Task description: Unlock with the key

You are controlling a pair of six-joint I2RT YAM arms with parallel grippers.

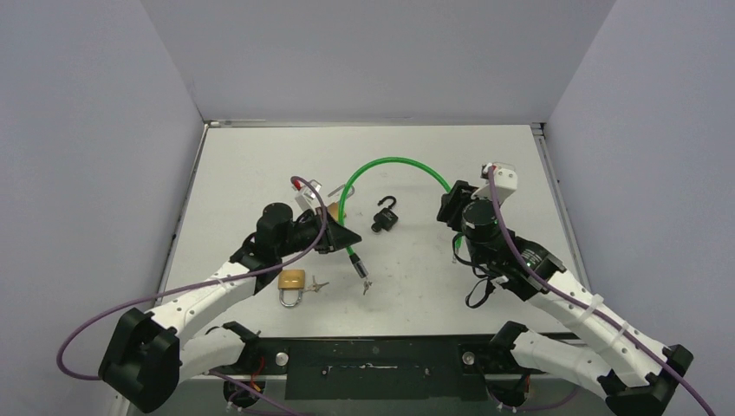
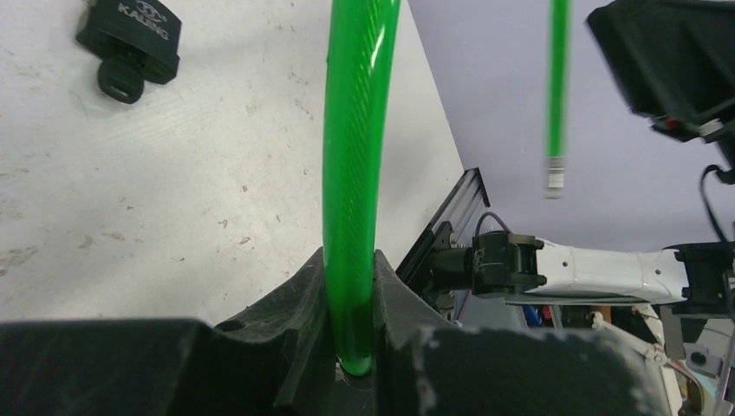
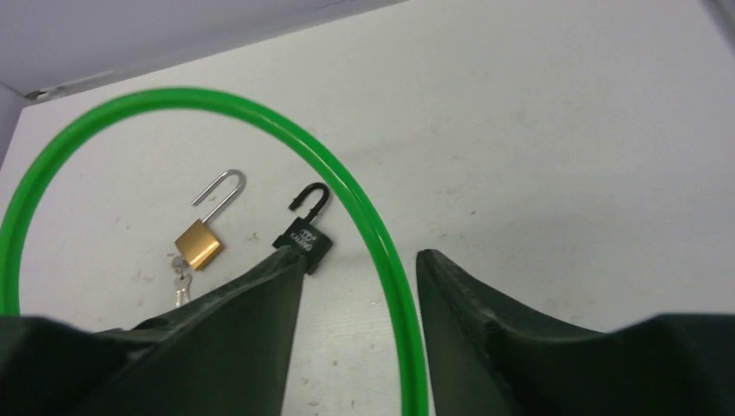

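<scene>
Green plastic-coated cable [image 2: 351, 173] rose out of the L gripper [image 2: 351, 295], whose black fingers were pressed tight onto it. It then arced over to the R gripper [image 3: 362, 260], passing btwn its spread fingers w/o being pinched. Just beyond the R fingertips, on the white table [image 3: 555, 156], lay a small black padlock [image 3: 303, 240], shackle swung open. Further left sat a brass padlock [image 3: 198, 243], shackle also open, w/ silver keys [image 3: 180, 284] just beside its body. A 2nd brass padlock [image 1: 292, 280] lay on the near side of the L gripper.

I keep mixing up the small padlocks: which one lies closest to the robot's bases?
The brass padlock, with keys beside it, near the left arm. The black padlock lies farther from the bases.
</scene>
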